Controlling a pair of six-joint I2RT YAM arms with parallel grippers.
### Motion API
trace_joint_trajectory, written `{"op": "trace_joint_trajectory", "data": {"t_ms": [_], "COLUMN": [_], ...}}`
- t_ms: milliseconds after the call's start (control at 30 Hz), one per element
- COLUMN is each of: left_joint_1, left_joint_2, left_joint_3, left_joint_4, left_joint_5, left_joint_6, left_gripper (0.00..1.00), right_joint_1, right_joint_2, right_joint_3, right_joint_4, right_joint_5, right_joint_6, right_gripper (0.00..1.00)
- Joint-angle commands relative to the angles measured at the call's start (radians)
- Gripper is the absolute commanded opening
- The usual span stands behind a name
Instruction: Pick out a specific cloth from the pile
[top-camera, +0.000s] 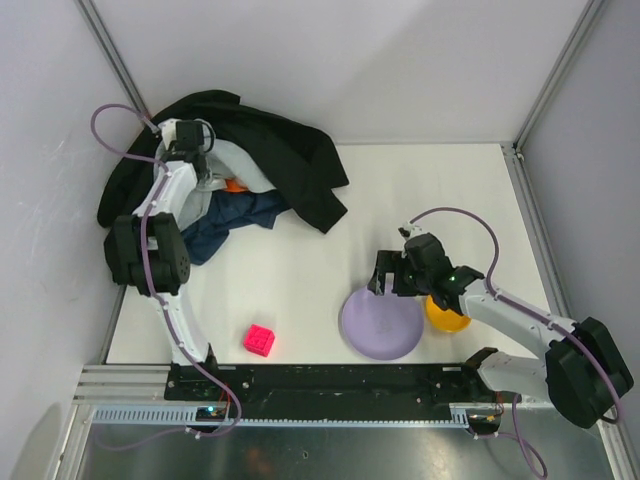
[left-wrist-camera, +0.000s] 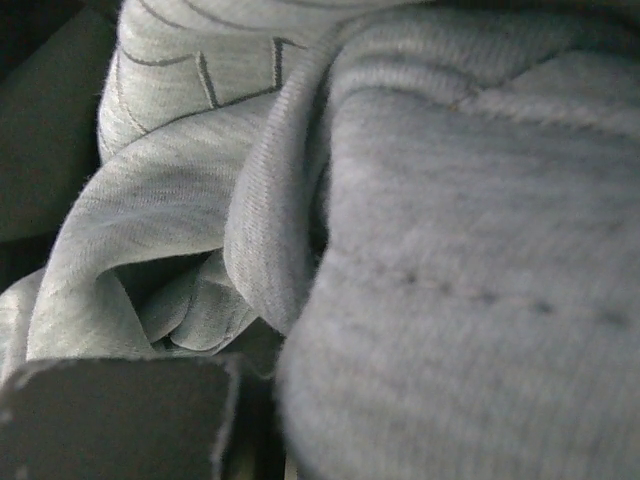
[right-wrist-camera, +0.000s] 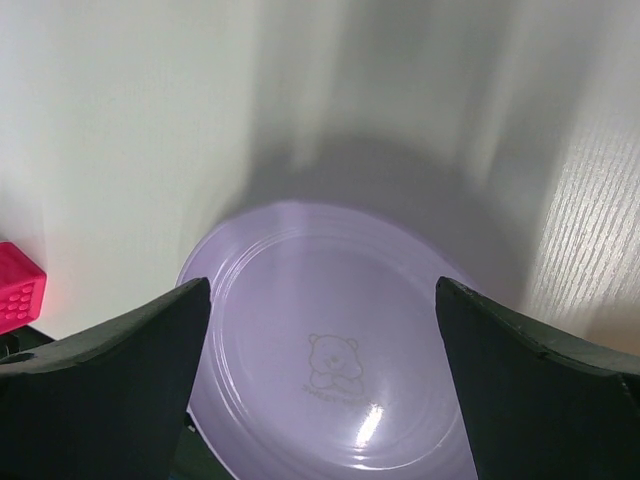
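Observation:
The pile (top-camera: 270, 150) lies at the far left: a big black garment with a light grey cloth (top-camera: 236, 163) and a bit of orange (top-camera: 235, 186). The navy cloth (top-camera: 235, 215) spreads out at the pile's near edge. My left gripper (top-camera: 203, 168) is holding up the light grey cloth, just behind the navy cloth. In the left wrist view the grey cloth (left-wrist-camera: 200, 200) fills the frame. One dark finger (left-wrist-camera: 110, 420) shows at the lower left with a gap beside it, and fabric covers the other. My right gripper (top-camera: 385, 285) hangs open and empty over a purple plate (top-camera: 380, 322).
The purple plate (right-wrist-camera: 300, 270) lies under my right gripper (right-wrist-camera: 325, 340). An orange bowl (top-camera: 445, 312) sits beside it under the right arm. A pink cube (top-camera: 260, 340) lies near the front, also in the right wrist view (right-wrist-camera: 18, 285). Walls stand close behind and left of the pile.

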Motion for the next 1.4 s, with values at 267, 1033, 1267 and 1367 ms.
{"op": "trace_joint_trajectory", "data": {"t_ms": [267, 1033, 1267, 1367], "left_joint_1": [0.160, 0.161, 0.161, 0.160], "left_joint_2": [0.391, 0.151, 0.071, 0.066], "left_joint_3": [0.296, 0.093, -0.022, -0.022], "left_joint_4": [-0.081, -0.199, -0.201, -0.200], "left_joint_5": [0.295, 0.659, 0.709, 0.741], "left_joint_6": [-0.009, -0.064, -0.071, -0.077], "left_gripper": [0.01, 0.89, 0.99, 1.00], "right_joint_1": [0.006, 0.188, 0.214, 0.216], "right_joint_2": [0.059, 0.451, 0.593, 0.673], "right_joint_3": [0.090, 0.469, 0.595, 0.659], "right_joint_4": [0.063, 0.188, 0.205, 0.208], "right_joint_5": [-0.001, -0.075, -0.126, -0.162], "right_joint_6": [-0.004, 0.083, 0.163, 0.206], "right_gripper": [0.99, 0.99, 0.99, 0.99]}}
